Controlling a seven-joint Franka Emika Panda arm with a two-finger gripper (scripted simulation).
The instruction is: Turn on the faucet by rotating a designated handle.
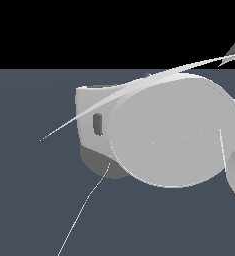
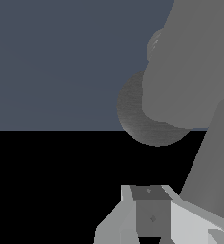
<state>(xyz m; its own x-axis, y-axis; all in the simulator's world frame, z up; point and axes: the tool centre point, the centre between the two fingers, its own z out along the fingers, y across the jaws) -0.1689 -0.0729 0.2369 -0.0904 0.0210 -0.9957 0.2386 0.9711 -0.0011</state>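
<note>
My gripper (image 2: pixel 154 217) sits low in the wrist view. I see only 1 grey block of it with pale parts at its sides. I cannot tell if it is wide or narrow, and I see nothing held in it.

The faucet (image 2: pixel 189 66) is the big grey shape in front of me. Its dark rough round base (image 2: pixel 137 121) peeks out behind it. A long grey slanted piece (image 2: pixel 213 162) runs down close beside my gripper. It may be the handle, but I cannot be sure.

In the exterior view a big pale round disc (image 1: pixel 174 132) fills part of the picture, very close to the camera. It hides what is behind it, and I cannot tell what it is. Thin pale streaks cross it, and I cannot name those either.

So I think I am near the faucet but not on the handle yet. I still have to reach it, grab or push it, and turn it. Nothing shows the water is on.
</note>
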